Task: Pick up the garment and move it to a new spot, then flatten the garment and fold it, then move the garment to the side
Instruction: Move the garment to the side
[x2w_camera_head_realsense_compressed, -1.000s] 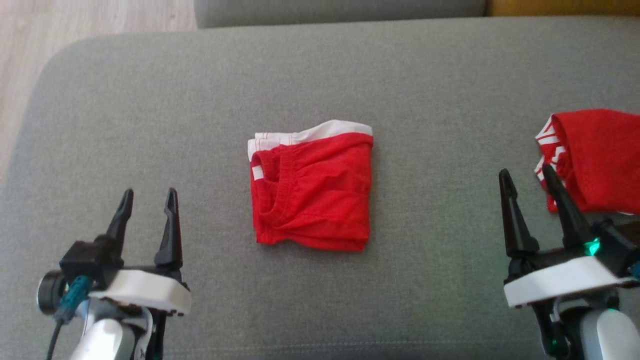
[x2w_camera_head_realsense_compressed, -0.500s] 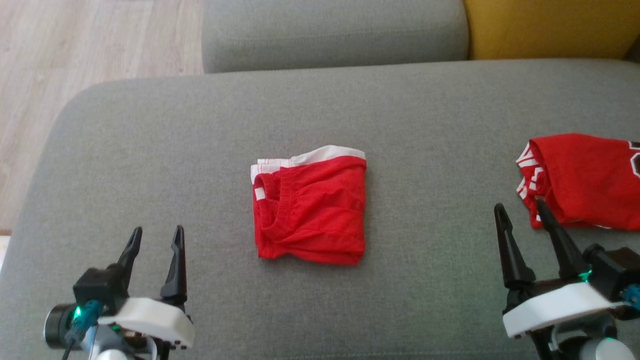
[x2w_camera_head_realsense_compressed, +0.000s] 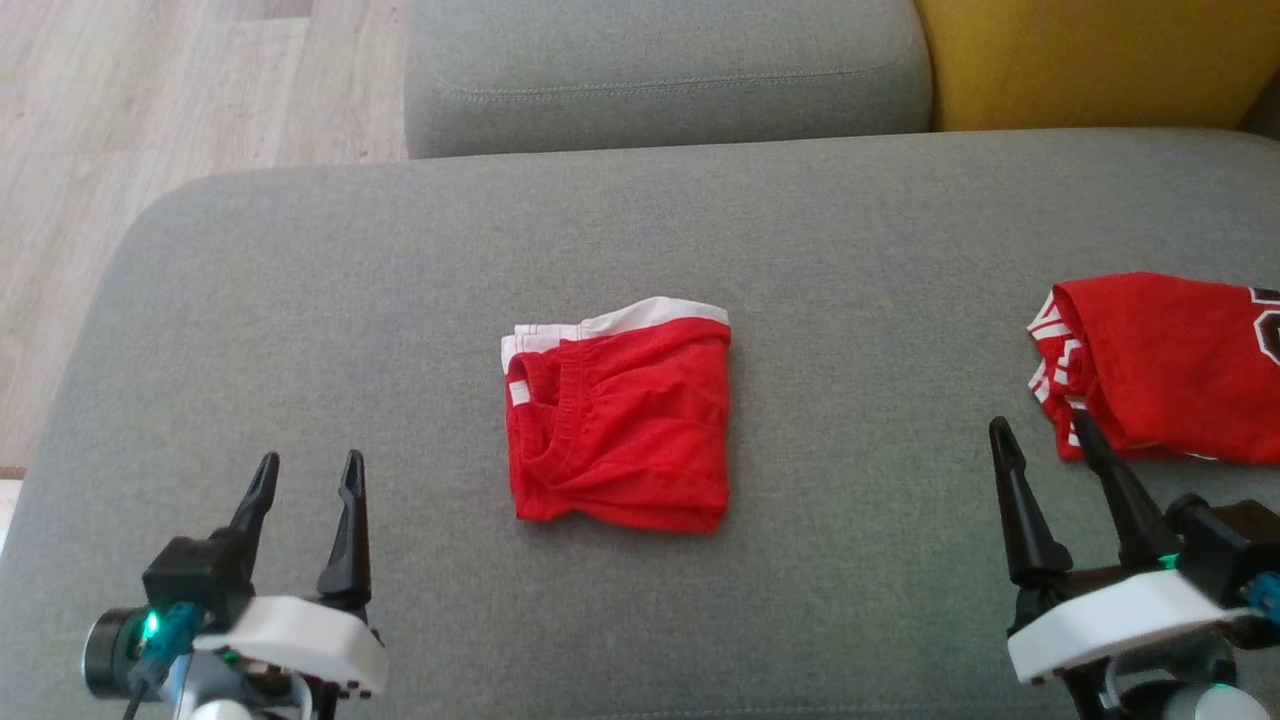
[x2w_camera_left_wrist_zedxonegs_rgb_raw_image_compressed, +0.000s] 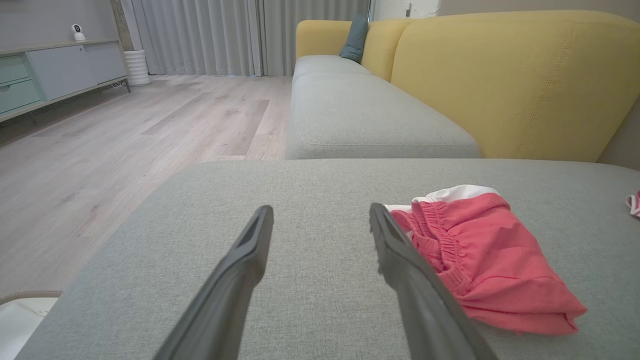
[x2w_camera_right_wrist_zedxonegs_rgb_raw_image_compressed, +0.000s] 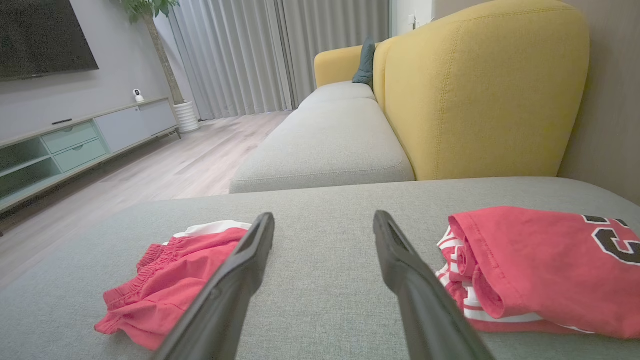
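A red garment, shorts with a white edge, lies folded into a rough square in the middle of the grey sofa seat. The left wrist view has it just right of my fingers, and it lies at the lower left in the right wrist view. My left gripper hovers open at the lower left, well apart from the shorts, with nothing between its fingers. My right gripper stands open at the lower right, empty too.
A second red garment, a folded jersey with white stripes and a black number, lies at the seat's right edge, close to my right fingertips. A yellow backrest and another grey cushion lie beyond. Wooden floor borders the left.
The head camera has tilted, so the whole scene sits lower in the picture and more of the sofa back shows. The shorts and the jersey stay where they were; both open grippers have moved slightly.
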